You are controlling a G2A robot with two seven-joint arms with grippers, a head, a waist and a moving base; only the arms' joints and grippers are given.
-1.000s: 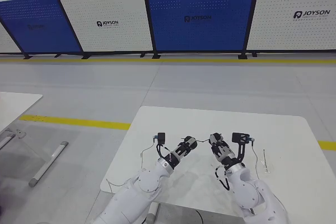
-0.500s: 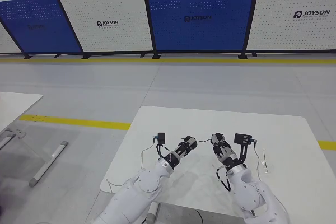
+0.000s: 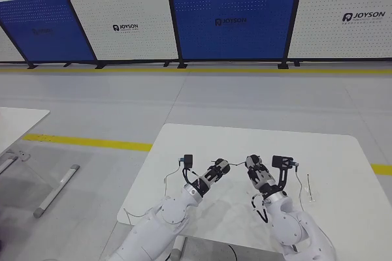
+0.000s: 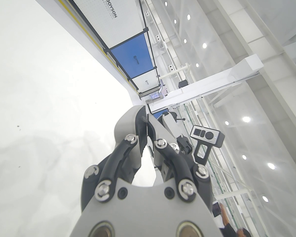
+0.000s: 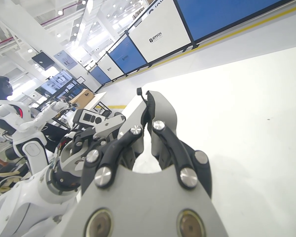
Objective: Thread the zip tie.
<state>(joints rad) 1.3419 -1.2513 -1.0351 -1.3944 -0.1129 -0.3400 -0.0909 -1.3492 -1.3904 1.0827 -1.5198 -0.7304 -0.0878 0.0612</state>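
A thin black zip tie spans the short gap between my two grippers above the white table. The right gripper is shut on one end of it. In the right wrist view the tie's small square head sticks out past the right gripper's closed tips. Facing it, the left gripper is shut too. The left wrist view has a sliver of black strap pinched between the left gripper's pads, with the right gripper just beyond.
A spare zip tie lies on the table to the right of the right arm. A thin pale strand lies left of the left arm. The table's front edge runs close under both arms. A second table stands far left.
The right gripper has edged slightly to the right. The left gripper has held its place, and both stay shut.
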